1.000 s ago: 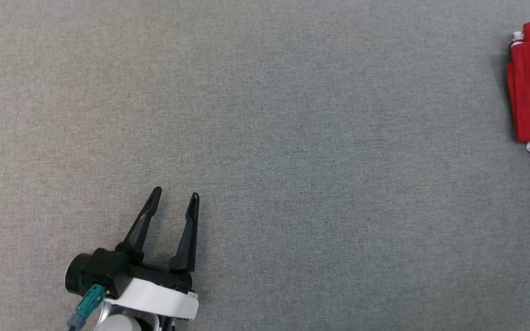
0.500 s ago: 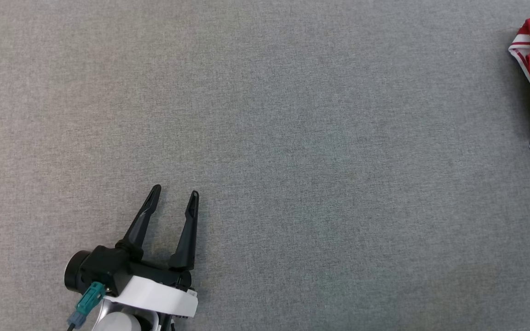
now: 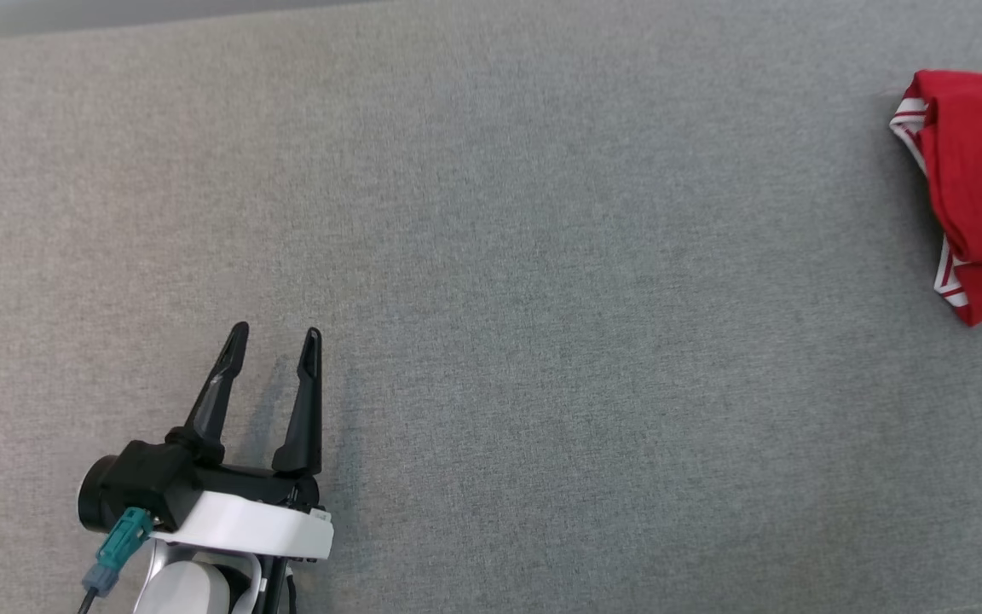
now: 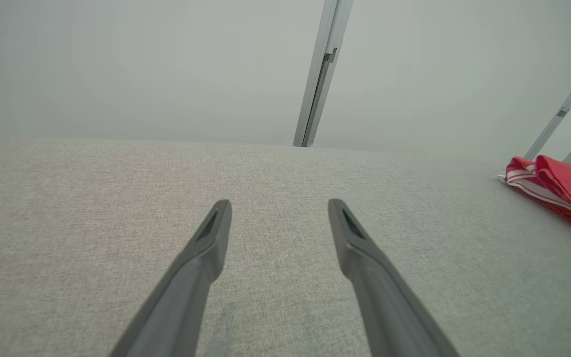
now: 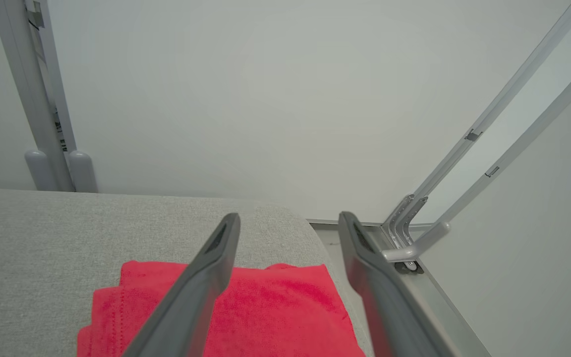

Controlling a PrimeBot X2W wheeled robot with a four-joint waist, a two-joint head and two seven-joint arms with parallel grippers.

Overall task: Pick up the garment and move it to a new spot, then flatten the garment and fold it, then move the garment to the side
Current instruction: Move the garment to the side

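Garment (image 3: 981, 170): red cloth with red-and-white striped trim, bunched into a folded bundle. It lies on the bench at the far right of the head view, cut off by that view's right edge.
Bench (image 3: 542, 298): covered in plain grey fabric. In the head view its far edge shows along the top left.
Left hand (image 3: 276, 331): low on the left of the head view, fingers pointing up the view and spread wide, with only bare grey fabric between them. It is well apart from the garment.
Left wrist view: the two dark fingers (image 4: 201, 258) stand apart well above the bench, and the garment sits off to the right near the bench's far edge. The fingers do not touch the bench.
Right hand (image 5: 289, 216): jaws wide with nothing gripped. In the right wrist view its fingers reach out over the garment, and red cloth shows between and beside them. Whether the fingers touch the cloth cannot be told.
Garment in the right wrist view: flat, with a straight far edge, lying close to the bench's rounded corner.
Metal rails (image 5: 488, 148): pale grey, slanting up past the bench corner on the right of the right wrist view.
Upright post (image 5: 42, 99): grey, standing behind the bench on that view's left.
Wall (image 5: 265, 99): plain and pale, behind the bench.
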